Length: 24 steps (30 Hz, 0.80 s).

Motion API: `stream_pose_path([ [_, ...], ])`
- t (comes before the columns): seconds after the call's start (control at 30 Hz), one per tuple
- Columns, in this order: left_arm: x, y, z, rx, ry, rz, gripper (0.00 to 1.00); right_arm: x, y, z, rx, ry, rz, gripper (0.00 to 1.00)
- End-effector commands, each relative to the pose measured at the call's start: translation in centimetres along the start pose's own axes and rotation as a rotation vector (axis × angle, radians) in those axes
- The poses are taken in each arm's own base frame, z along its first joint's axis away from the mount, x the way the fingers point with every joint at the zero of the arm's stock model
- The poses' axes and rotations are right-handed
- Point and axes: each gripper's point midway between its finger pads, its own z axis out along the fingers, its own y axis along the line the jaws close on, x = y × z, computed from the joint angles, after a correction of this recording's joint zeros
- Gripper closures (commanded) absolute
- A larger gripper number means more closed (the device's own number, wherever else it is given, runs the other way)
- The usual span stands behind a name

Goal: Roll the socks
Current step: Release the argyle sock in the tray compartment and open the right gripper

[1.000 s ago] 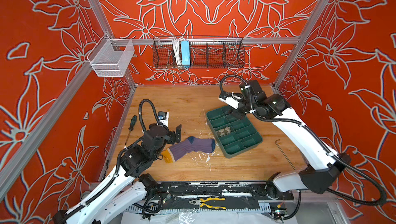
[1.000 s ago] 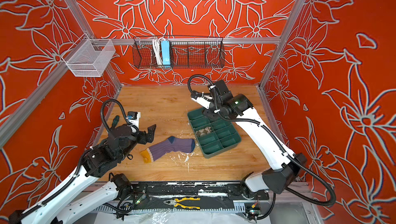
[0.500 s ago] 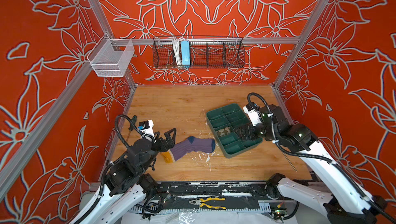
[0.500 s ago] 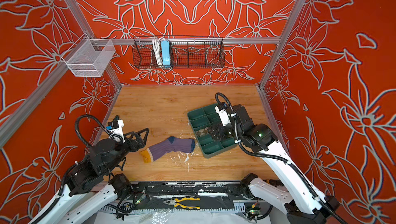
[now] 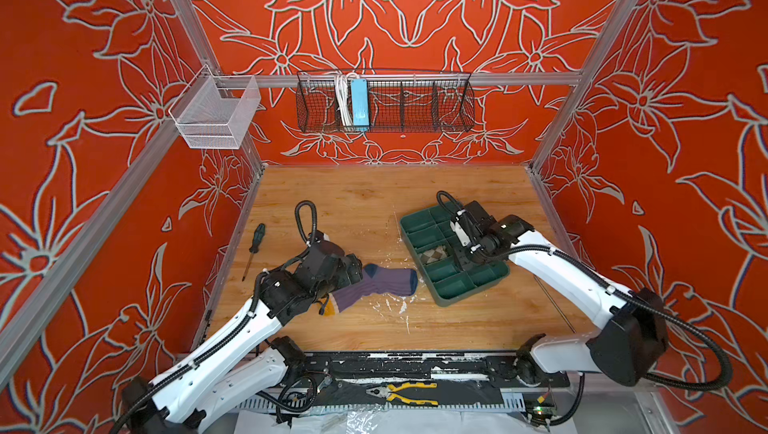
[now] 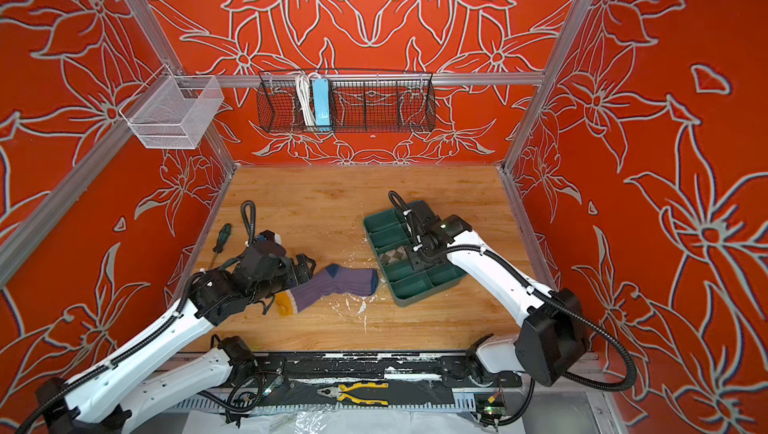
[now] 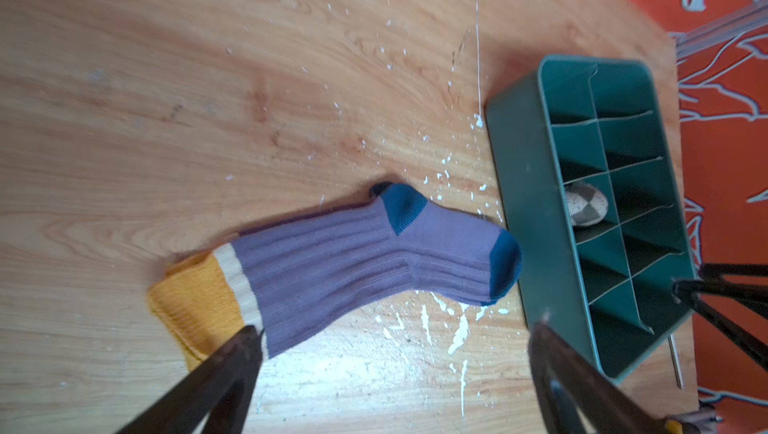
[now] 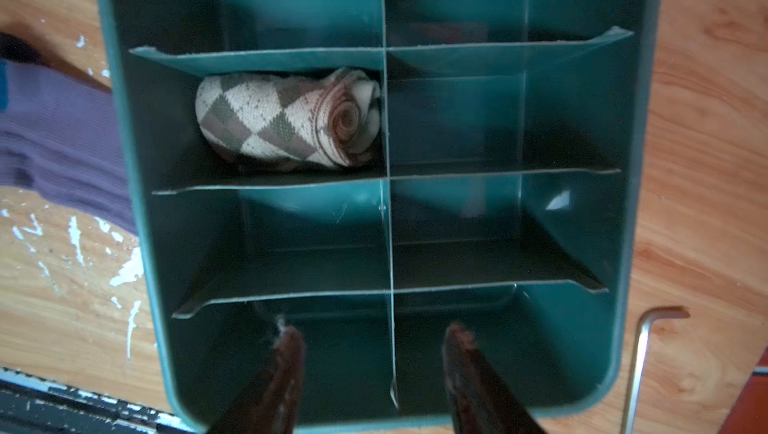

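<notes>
The left arm is stretched low from the lower left of both top views toward the middle of the table (image 5: pixel 374 203). The left gripper (image 7: pixel 395 328) is held just over the yellow end of the purple sock (image 5: pixel 374 284). Its fingers (image 7: pixel 216 378) are spread wide and nothing is clasped between them; whether one tip touches the fabric cannot be told. The right arm is bent in from the lower right, and the right gripper (image 8: pixel 372 330) is pointed down over the green tray (image 7: pixel 523 203). Its fingers (image 8: pixel 278 369) are parted to either side of the tray's centre divider, and nothing is held.

The purple sock is laid flat and unrolled in the lower middle of both top views. It is ribbed, with a cream band beside the yellow end, a teal heel patch, and a teal end just beside the tray's wall. The argyle sock (image 8: pixel 286 120), beige with brown diamonds, is rolled up and is seen in a middle compartment on the tray's side facing the purple sock.

The table is of pale wood, flecked with white paint around the sock. A screwdriver (image 5: pixel 253 251) is seen by its left edge, a hex key (image 8: pixel 636 369) beside the tray, and pliers (image 5: pixel 411 392) on the black rail at the bottom. The space is enclosed by red walls (image 5: pixel 415 16) with pale flower outlines. A black wire basket (image 5: pixel 415 104) is hung at upper centre and a white mesh basket (image 5: pixel 216 120) at upper left.
</notes>
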Motion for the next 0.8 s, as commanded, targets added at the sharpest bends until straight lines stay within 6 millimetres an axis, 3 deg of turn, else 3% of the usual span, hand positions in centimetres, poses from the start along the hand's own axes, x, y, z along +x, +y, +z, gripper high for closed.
stream_pose_path([
  [0.0, 0.6, -0.6, 0.1, 0.01, 0.063, -0.017, 0.03, -0.9, 0.0, 1.8, -0.001, -0.003, 0.021, 0.46],
  [0.33, 0.0, 0.0, -0.4, -0.024, 0.052, 0.027, 0.03, -0.6, -0.8, 6.1, 0.067, 0.071, 0.065, 0.49],
  [0.6, -0.5, -0.3, -0.3, 0.001, 0.028, 0.026, 0.03, -0.4, -1.8, 7.0, 0.108, 0.073, 0.098, 0.53],
  [0.77, -0.6, -0.5, 0.2, -0.003, 0.032, 0.043, 0.03, 0.0, -1.8, 7.9, 0.072, 0.08, 0.128, 0.63],
])
